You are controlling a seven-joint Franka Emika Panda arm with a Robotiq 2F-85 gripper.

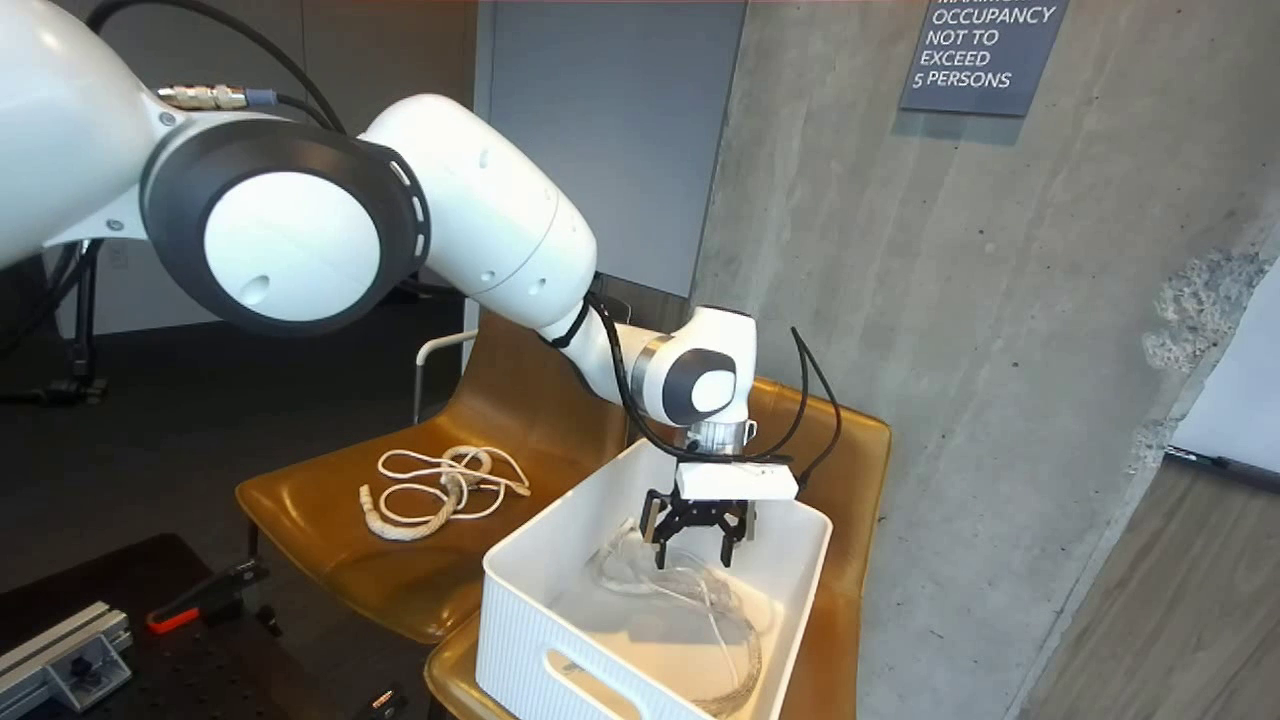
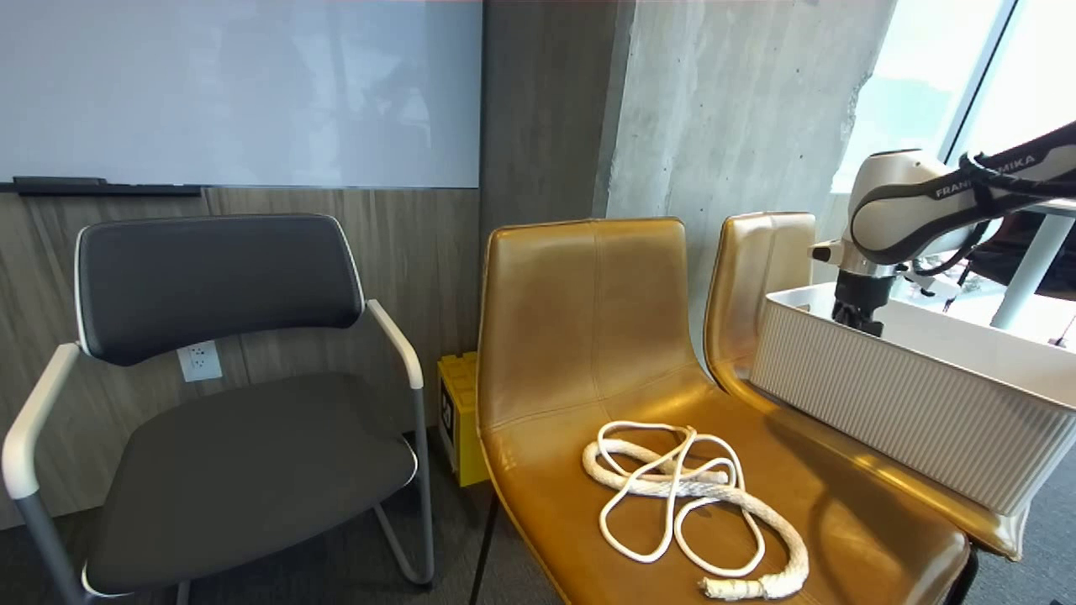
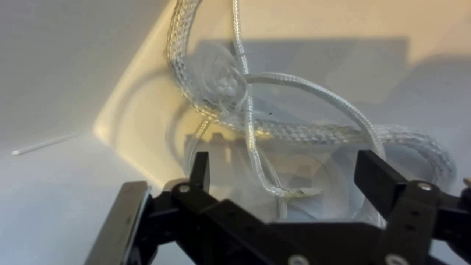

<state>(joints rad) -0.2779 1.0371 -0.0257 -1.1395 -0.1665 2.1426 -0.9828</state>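
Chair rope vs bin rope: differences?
Place: the chair rope lies on the brown chair; the bin rope inside the white bin.
Finish: the chair rope looks matte cream; the bin rope shiny and silvery.
The open gripper hangs above the bin rope, not the chair rope.
Both pair a thick length with thinner cord.

Spread pincer (image 3: pixel 284 169) over braided rope (image 3: pixel 309 133), thin looped cord (image 3: pixel 251 132), white bin (image 3: pixel 62 73)

The bin (image 2: pixel 916 403) looks like ribbed plastic, the rope (image 3: pixel 312 133) inside braided fibre. The whiteboard (image 2: pixel 244 92) is smooth and glossy.
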